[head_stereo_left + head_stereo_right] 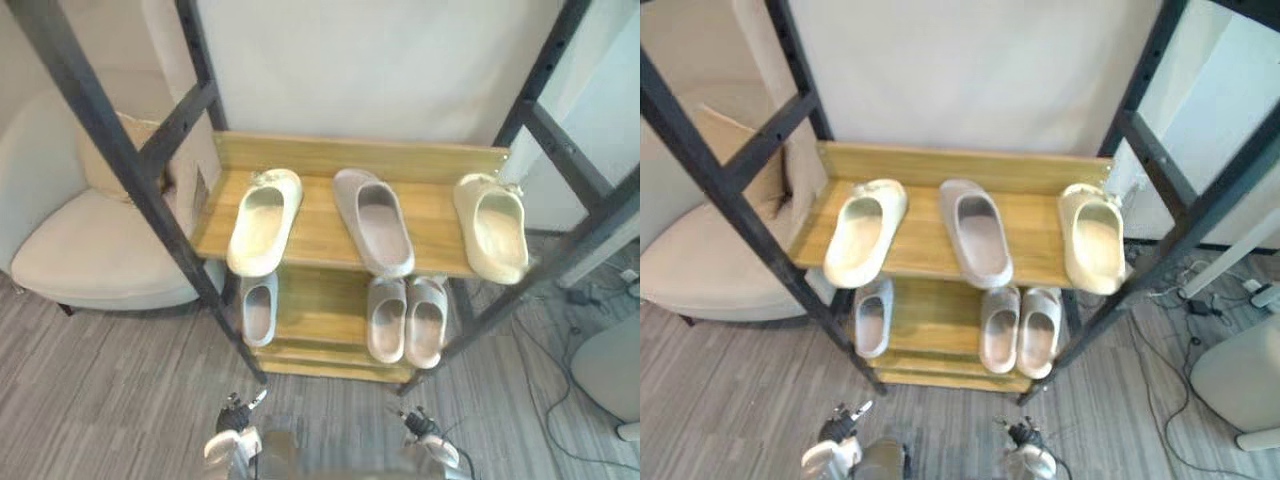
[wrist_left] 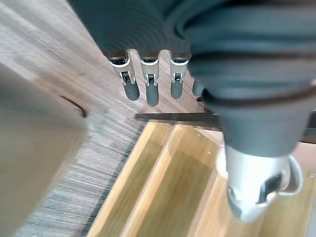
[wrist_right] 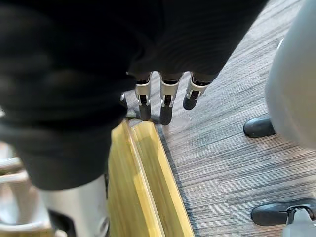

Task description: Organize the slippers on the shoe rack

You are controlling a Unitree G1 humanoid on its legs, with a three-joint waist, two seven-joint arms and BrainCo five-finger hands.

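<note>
A black-framed shoe rack [image 1: 130,170] has wooden shelves [image 1: 320,235]. On the upper shelf lie a cream slipper [image 1: 265,220] at the left, a grey slipper [image 1: 373,220] in the middle and a second cream slipper [image 1: 492,227] at the right edge. The lower shelf holds a single grey slipper [image 1: 259,308] at the left and a pale pair [image 1: 406,320] side by side at the right. My left hand [image 1: 232,425] and right hand [image 1: 425,430] hang low in front of the rack, well below the slippers. Both are open with straight fingers [image 2: 146,89] [image 3: 165,101], holding nothing.
A beige armchair [image 1: 90,250] stands close to the rack's left side. A grey seat sits on the floor at the right. A white wall [image 1: 360,60] is behind the rack.
</note>
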